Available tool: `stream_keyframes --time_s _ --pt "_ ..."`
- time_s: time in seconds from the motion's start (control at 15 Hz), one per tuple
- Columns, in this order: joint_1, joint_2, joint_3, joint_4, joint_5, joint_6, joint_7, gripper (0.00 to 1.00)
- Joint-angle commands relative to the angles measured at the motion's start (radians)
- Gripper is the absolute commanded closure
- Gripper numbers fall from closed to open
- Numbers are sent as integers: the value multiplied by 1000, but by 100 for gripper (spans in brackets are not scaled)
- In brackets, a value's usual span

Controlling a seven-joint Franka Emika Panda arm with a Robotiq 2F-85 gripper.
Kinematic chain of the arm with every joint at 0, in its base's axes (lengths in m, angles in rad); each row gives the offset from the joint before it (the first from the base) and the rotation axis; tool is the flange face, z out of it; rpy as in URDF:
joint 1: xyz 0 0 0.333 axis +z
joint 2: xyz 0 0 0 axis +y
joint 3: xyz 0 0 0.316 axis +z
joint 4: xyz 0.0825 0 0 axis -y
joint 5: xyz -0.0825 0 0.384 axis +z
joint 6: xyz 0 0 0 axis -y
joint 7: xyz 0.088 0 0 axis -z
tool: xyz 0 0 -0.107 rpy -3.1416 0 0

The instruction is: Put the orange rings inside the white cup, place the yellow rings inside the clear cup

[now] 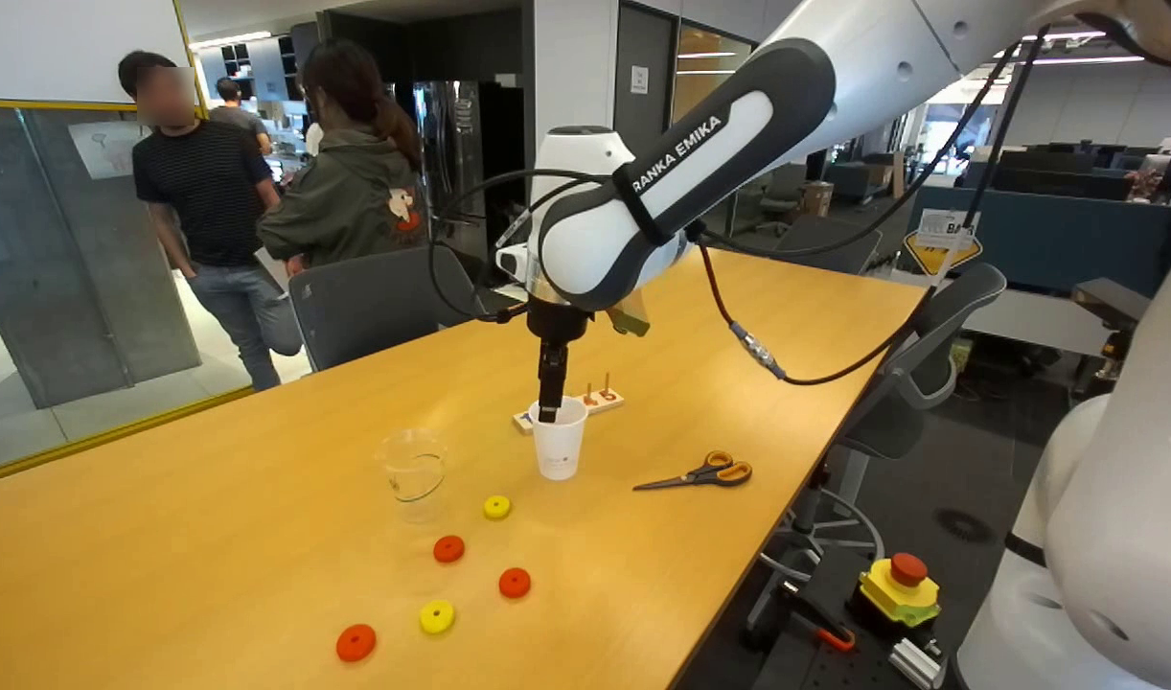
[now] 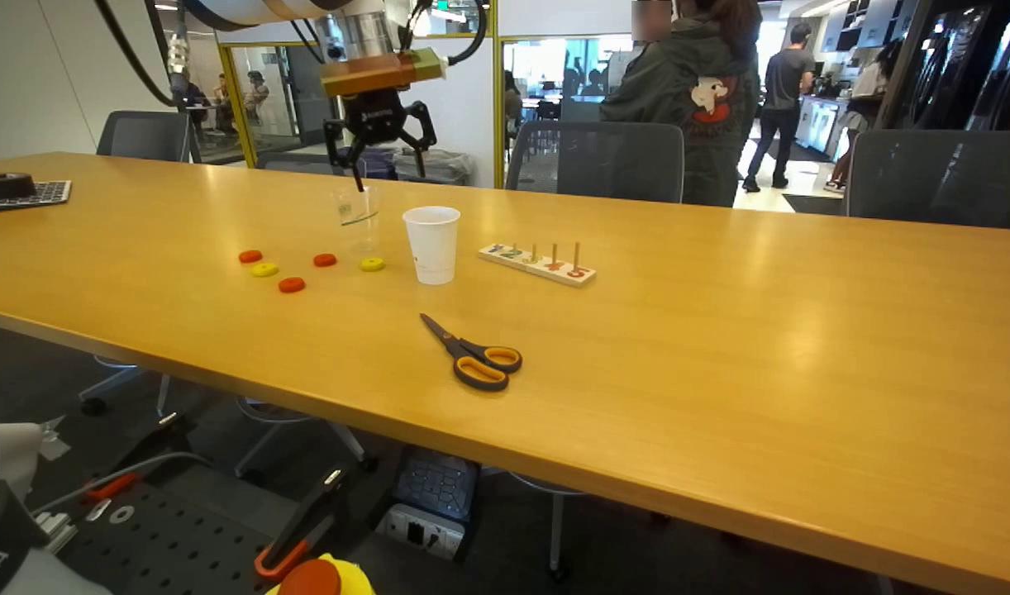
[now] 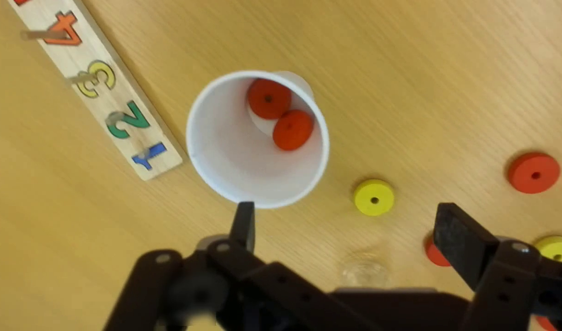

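White cup (image 2: 433, 250) holds 2 orange rings (image 3: 274, 106); higher than it hangs the gripper (image 2: 392, 182), fingers spread. Near it are 3 more orange rings (image 2: 292, 286), 2 yellow rings (image 3: 367, 196) and the clear cup (image 1: 414, 477).

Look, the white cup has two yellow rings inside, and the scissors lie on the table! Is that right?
Not quite: the wrist view shows two orange rings, not yellow ones, inside the white cup. The scissors do lie on the table.
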Motion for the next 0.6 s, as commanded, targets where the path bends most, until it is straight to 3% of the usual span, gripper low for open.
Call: stream_keyframes --time_s 0.0,0.27,0.53 --pt "54 -42 26 -36 59 -9 -115 0" --pt "85 27 48 -37 55 0 -176 0" --pt "74 113 53 -14 19 14 -208 0"
